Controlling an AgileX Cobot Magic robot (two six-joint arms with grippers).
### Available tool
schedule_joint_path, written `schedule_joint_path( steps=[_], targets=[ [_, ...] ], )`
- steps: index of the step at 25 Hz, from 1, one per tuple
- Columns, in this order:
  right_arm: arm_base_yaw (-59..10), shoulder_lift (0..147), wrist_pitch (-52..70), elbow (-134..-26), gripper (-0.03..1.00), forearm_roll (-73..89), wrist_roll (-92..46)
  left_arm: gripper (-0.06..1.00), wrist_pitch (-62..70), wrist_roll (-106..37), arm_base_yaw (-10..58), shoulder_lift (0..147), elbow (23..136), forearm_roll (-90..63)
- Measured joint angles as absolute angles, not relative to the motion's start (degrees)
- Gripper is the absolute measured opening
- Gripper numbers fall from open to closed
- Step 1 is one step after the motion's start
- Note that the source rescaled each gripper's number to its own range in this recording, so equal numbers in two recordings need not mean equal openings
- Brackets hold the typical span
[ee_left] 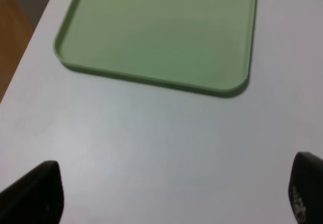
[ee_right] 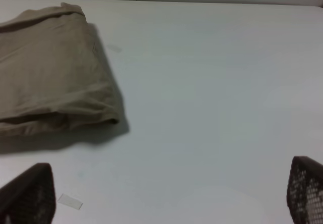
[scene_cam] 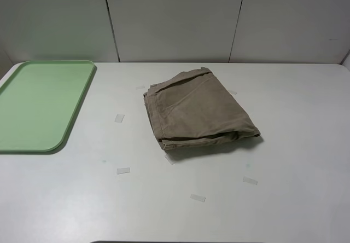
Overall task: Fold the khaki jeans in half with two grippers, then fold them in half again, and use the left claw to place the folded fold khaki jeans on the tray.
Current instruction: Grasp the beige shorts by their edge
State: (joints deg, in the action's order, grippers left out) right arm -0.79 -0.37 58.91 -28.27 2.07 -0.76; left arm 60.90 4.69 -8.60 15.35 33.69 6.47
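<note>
The khaki jeans [scene_cam: 200, 111] lie folded into a thick square bundle in the middle of the white table, also seen in the right wrist view [ee_right: 53, 90]. The pale-green tray [scene_cam: 39, 104] lies bare at the far left, and shows in the left wrist view [ee_left: 161, 32]. Neither arm appears in the exterior high view. My left gripper [ee_left: 174, 196] hovers open over bare table short of the tray, fingertips [ee_left: 35, 193] wide apart. My right gripper [ee_right: 169, 196] is open too, over bare table beside the jeans, holding nothing.
Several small clear tape strips [scene_cam: 123, 171] mark the table around the jeans. Grey wall panels [scene_cam: 175, 18] stand behind the table. A wooden floor [ee_left: 12, 37] shows past the table's left edge.
</note>
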Motion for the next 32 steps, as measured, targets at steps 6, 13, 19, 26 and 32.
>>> schedule_joint_path(
  steps=[6, 13, 19, 26, 32],
  targets=[
    [-0.8, -0.4, 58.9, -28.3, 1.00, 2.1, -0.8, 0.87, 58.5, 4.7, -7.7, 35.9, 39.6, 6.8],
    [-0.8, -0.4, 58.9, -28.3, 1.00, 2.1, -0.8, 0.87, 52.4, 5.1, -1.3, 56.7, 46.9, 4.6],
    [-0.8, -0.4, 58.9, -28.3, 1.00, 2.1, -0.8, 0.87, 47.6, 5.5, 5.9, 71.5, 54.6, 0.8],
    [-0.8, -0.4, 58.9, -28.3, 1.00, 2.1, -0.8, 0.87, 40.7, 10.6, 17.4, 85.7, 61.9, 0.0],
    [-0.8, -0.4, 58.9, -28.3, 1.00, 2.1, -0.8, 0.87, 35.2, 16.0, 25.6, 96.6, 66.1, 0.0]
  ],
)
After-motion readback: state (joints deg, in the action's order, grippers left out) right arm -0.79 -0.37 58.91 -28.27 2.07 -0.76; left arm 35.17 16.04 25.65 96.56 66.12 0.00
